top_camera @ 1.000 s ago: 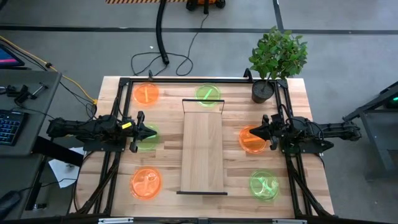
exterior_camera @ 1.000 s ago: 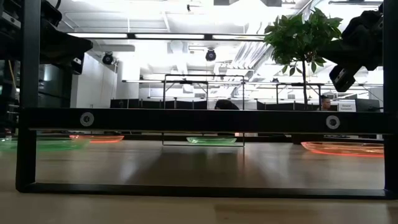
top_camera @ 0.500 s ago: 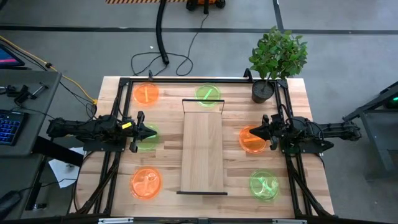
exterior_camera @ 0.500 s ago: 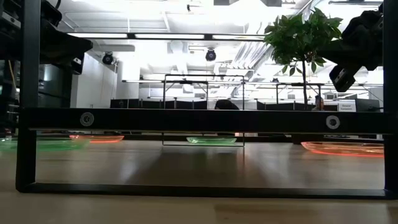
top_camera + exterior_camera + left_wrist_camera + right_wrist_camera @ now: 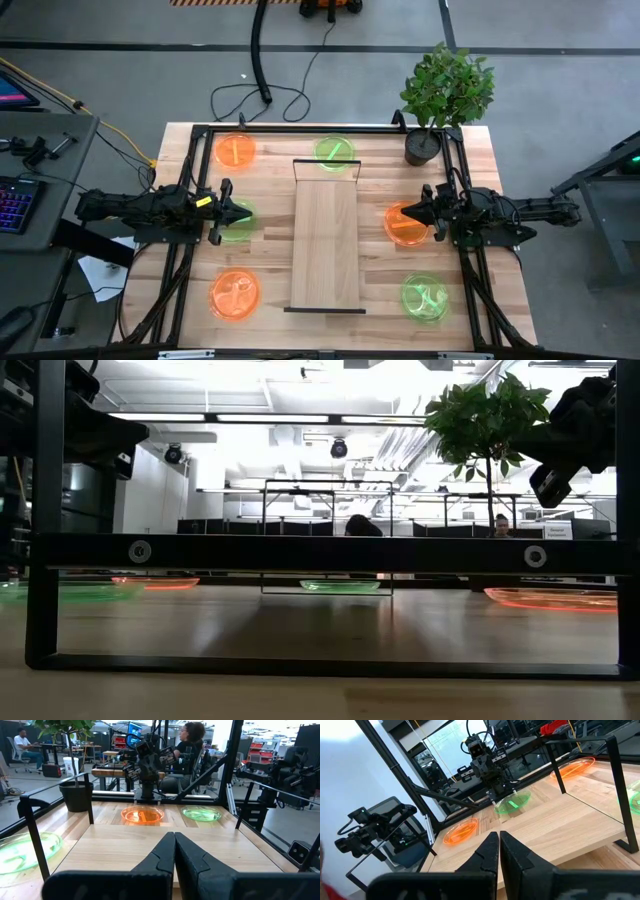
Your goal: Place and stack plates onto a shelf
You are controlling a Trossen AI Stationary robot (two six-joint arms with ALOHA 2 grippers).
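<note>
Your left gripper (image 5: 246,213) hangs over the green plate (image 5: 236,222) on the table's left side, with its two fingers (image 5: 165,852) pressed together and nothing between them. Your right gripper (image 5: 407,213) mirrors it on the right side, poised over an orange plate (image 5: 404,225), fingers (image 5: 492,847) likewise closed and empty. Both point inward at the shelf (image 5: 325,240), which lies lengthwise down the middle of the table (image 5: 500,190) with its board bare.

You will find all six plates flat on the tabletop, none on the shelf. On the left side sit an orange plate at the far end (image 5: 235,151), the green one under the left gripper, and an orange plate at the near end (image 5: 235,295). A green plate (image 5: 334,151) lies just beyond the shelf's far end. On the right, the orange one sits under the right gripper and a green plate (image 5: 424,297) near the front corner.

A potted plant (image 5: 446,95) stands at the far right corner. In the left wrist view, people sit at desks in the room behind.
</note>
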